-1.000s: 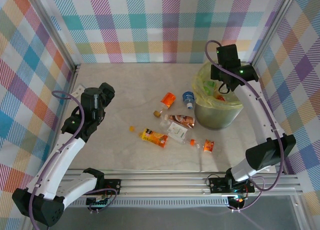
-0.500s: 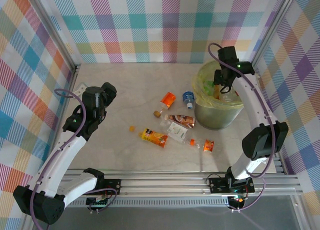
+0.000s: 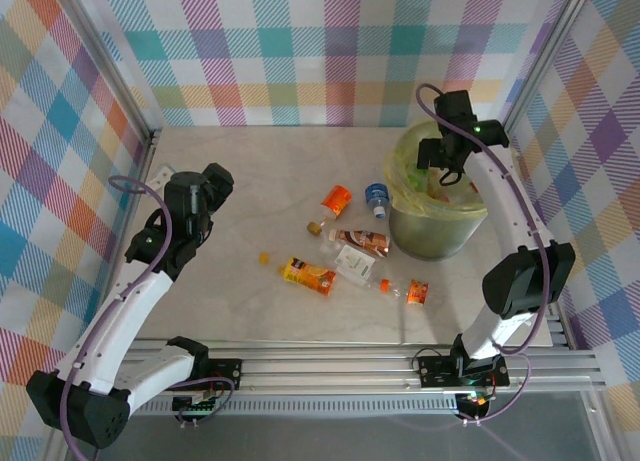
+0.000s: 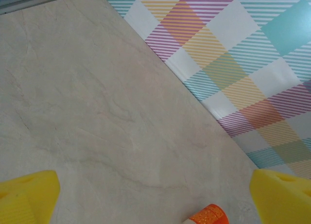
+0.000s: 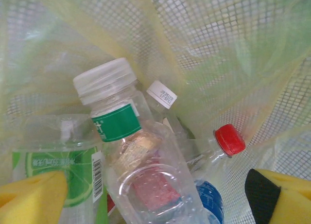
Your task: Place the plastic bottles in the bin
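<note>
Several plastic bottles lie on the table left of the bin [image 3: 430,236]: an orange one [image 3: 337,199], a blue-capped one [image 3: 377,198], a brown-labelled one [image 3: 362,242], an orange-yellow one [image 3: 308,275] and a small one [image 3: 415,292]. My right gripper [image 3: 438,171] hangs open over the bin's mouth. In the right wrist view its open gripper [image 5: 155,199] looks down on bottles inside the bag-lined bin [image 5: 218,49]: a green-labelled one [image 5: 116,122], a red-capped one [image 5: 229,140] and a clear one [image 5: 160,185] lying loose below the fingers. My left gripper [image 3: 216,177] is open above bare table, and in the left wrist view this gripper [image 4: 155,204] has an orange bottle's end [image 4: 209,216] at the bottom edge.
Two capped bottles [image 3: 315,227] [image 3: 264,258] lie beside a clear bottle with a white label [image 3: 355,266]. Checked walls [image 3: 330,51] close in the table at the back and sides. A metal rail [image 3: 330,366] runs along the near edge.
My right gripper has sunk lower over the bin and opened, and the bottle it carried now lies inside. The left arm has barely moved.
</note>
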